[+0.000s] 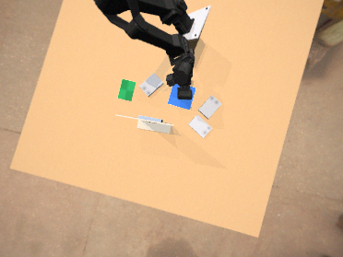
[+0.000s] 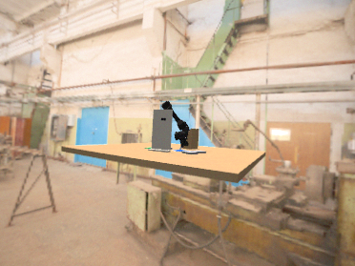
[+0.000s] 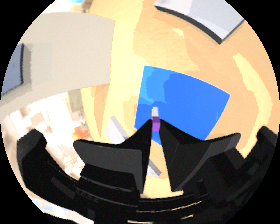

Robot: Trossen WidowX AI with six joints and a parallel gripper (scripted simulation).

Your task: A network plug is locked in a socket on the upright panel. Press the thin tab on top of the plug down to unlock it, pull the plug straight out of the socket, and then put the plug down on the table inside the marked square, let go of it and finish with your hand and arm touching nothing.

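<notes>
My gripper [image 1: 184,97] [image 2: 183,145] [image 3: 154,122] is shut on the small plug [image 3: 156,126], which shows a purple part and a pale grey tip between the fingertips in the wrist view. Gripper and plug are low over the blue square [image 1: 175,100] [image 3: 187,100]; whether the plug touches the table cannot be told. In the top view the gripper hides the plug. The upright panel [image 2: 161,132] [image 3: 75,52] stands apart from the gripper, with the blue-grey socket box [image 3: 14,70] on its near face. The plug is out of the socket.
A green square [image 1: 126,89] lies left of the blue one. Flat grey plates [image 1: 151,85] [image 1: 210,108] [image 1: 200,126] lie around the blue square; one plate [image 3: 205,15] shows at the wrist view's top. Another upright block [image 1: 198,23] [image 2: 193,138] stands beside the arm.
</notes>
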